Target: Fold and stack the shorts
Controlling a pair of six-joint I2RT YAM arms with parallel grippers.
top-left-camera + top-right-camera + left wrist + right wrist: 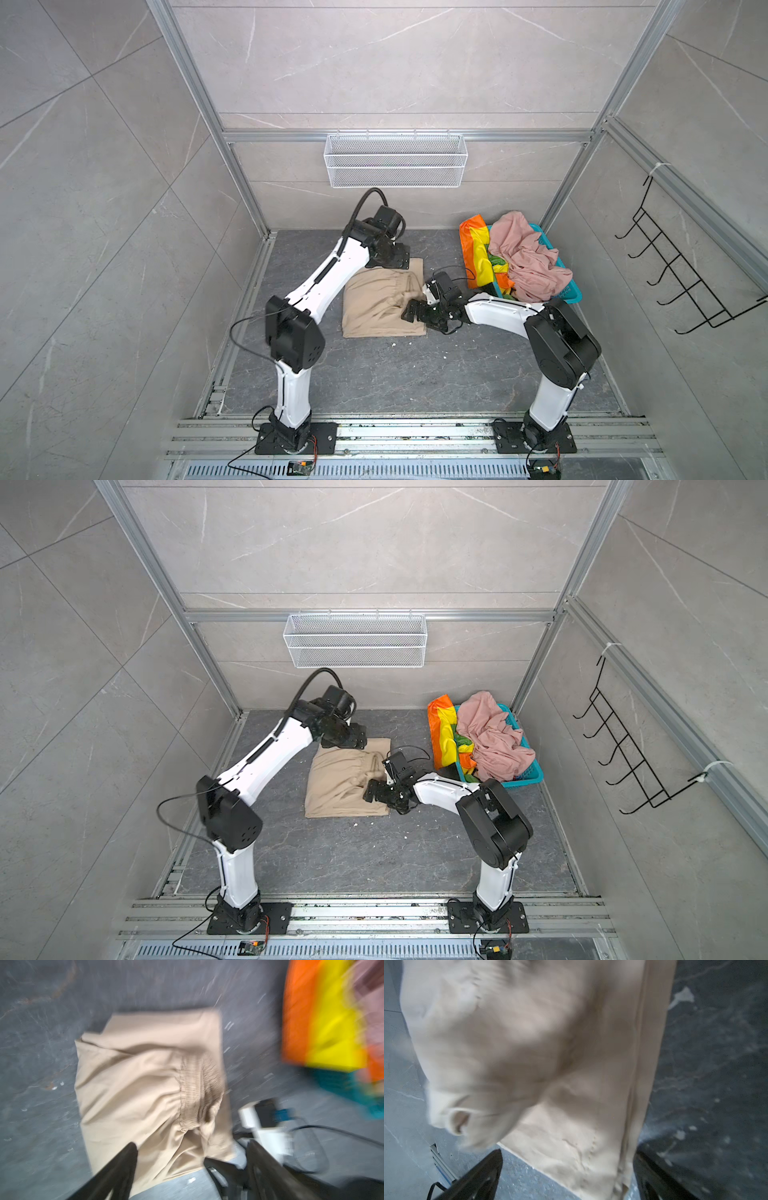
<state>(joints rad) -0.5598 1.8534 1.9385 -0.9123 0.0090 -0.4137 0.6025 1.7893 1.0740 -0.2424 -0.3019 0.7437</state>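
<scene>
The dark stone floor (395, 374) is taking up most of the space in front of me, with the two arms standing at its near edge. The left arm (324, 270) is reaching far out toward the back. The right arm (498, 309) is bending low and inward toward the middle.

On the back rail a white wire tray (395, 160) is hanging.

Between the arms the beige shorts (374, 309) are lying on the floor, folded into a rough rectangle. Their gathered waistband (193, 1088) is showing on top, toward the right side. Beside the right gripper a flap of the cloth is standing up off the rest, too blurred to make out well.

At the back right corner the teal basket (572, 291) is sitting well apart from the beige pair. The pink shorts (528, 262) are heaped in it, spilling over its rim. The rainbow shorts (478, 257) are lying partly under them and hanging out over the basket's left side.

The left gripper (395, 257) is hanging over the far edge of the beige shorts. In its wrist view the fingers (124, 1163) are standing wide apart with nothing clamped between them.

The right gripper (409, 312) is hovering at the shorts' right edge. Its fingers (483, 1176) are likewise spread wide and gripping nothing. Whether either gripper is touching the cloth I cannot tell.

A few white specks (392, 344) are lying on the floor just in front of the shorts.
</scene>
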